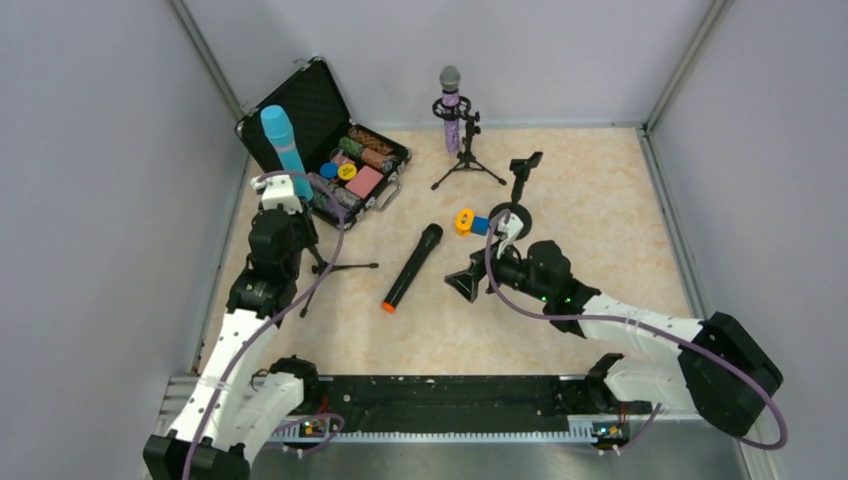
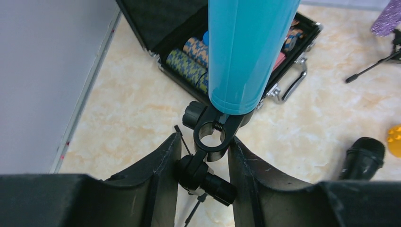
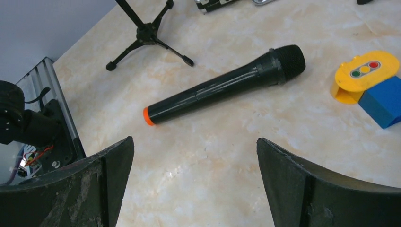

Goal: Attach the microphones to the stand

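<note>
Grey walls (image 1: 100, 150) close the table (image 1: 620, 170) on three sides; an open case (image 1: 310, 100) crowds the far-left corner, and bare surface lies between the arm bases and the black microphone (image 3: 222, 92). The left gripper (image 2: 204, 141), its arm stretched forward along the left wall, is clamped on the stand clamp (image 2: 213, 150) of a tripod (image 1: 335, 268), with the light-blue microphone (image 2: 248, 52) upright just above. The right gripper (image 3: 194, 142), its arm low and reaching leftward, is spread wide; the black microphone lies flat ahead, apart from it. The purple microphone (image 1: 452, 115) sits in the far stand
</note>
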`<state>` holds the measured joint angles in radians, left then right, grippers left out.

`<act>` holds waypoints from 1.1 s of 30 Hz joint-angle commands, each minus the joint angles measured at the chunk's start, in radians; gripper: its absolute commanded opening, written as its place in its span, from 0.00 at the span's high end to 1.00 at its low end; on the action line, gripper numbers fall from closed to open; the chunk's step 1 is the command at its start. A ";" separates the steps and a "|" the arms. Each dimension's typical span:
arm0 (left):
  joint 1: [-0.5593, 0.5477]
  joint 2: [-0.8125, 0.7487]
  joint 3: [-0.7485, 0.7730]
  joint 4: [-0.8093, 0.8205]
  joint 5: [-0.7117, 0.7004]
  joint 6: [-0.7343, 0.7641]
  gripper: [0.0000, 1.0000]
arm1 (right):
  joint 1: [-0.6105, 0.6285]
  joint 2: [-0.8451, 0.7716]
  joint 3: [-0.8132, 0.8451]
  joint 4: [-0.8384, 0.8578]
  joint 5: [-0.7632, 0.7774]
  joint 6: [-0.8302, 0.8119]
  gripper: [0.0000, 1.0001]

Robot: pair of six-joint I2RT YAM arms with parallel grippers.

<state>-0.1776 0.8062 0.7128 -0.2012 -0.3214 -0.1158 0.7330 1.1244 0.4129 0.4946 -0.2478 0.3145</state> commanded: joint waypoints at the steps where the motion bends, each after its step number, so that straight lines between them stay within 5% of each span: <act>1: 0.001 -0.026 0.127 0.014 0.073 0.015 1.00 | 0.023 0.075 0.092 0.136 -0.039 -0.016 0.02; 12: -0.004 0.005 0.315 -0.089 0.050 0.022 1.00 | 0.131 0.311 0.271 0.233 -0.041 -0.044 0.02; 33: -0.011 0.200 0.490 -0.266 -0.004 0.054 1.00 | 0.203 0.435 0.356 0.244 -0.033 -0.078 0.02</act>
<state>-0.1852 1.0008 1.1671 -0.5266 -0.2874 -0.0753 0.9230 1.5658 0.7464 0.7139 -0.2813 0.2611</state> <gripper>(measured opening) 0.432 0.979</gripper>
